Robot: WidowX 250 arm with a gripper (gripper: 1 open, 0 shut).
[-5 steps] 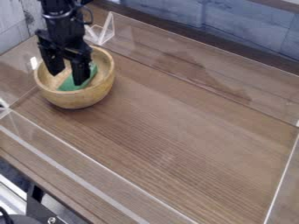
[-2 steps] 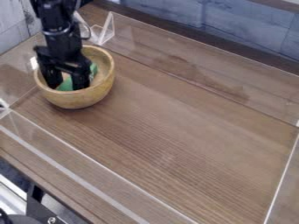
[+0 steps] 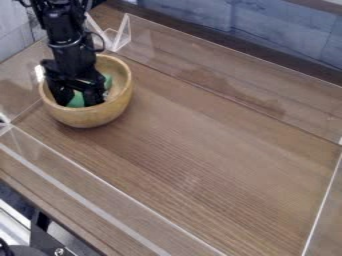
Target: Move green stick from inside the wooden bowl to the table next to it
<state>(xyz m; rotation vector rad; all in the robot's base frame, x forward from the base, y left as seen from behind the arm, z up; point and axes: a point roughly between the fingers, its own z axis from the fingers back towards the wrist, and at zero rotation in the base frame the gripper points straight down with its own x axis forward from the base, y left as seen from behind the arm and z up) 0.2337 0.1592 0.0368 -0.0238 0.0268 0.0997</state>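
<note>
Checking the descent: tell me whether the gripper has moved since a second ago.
Yes. The gripper has sunk lower into the wooden bowl, its open fingers now either side of the green stick.

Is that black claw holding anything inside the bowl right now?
Nothing yet. The gripper is open, lowered into the wooden bowl with its fingers either side of the green stick.

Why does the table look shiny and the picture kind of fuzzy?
Camera view: pale glare streaks the table to the right of the wooden bowl; the whole frame is soft, so the green stick between the open gripper shows only as a blurry patch.
</note>
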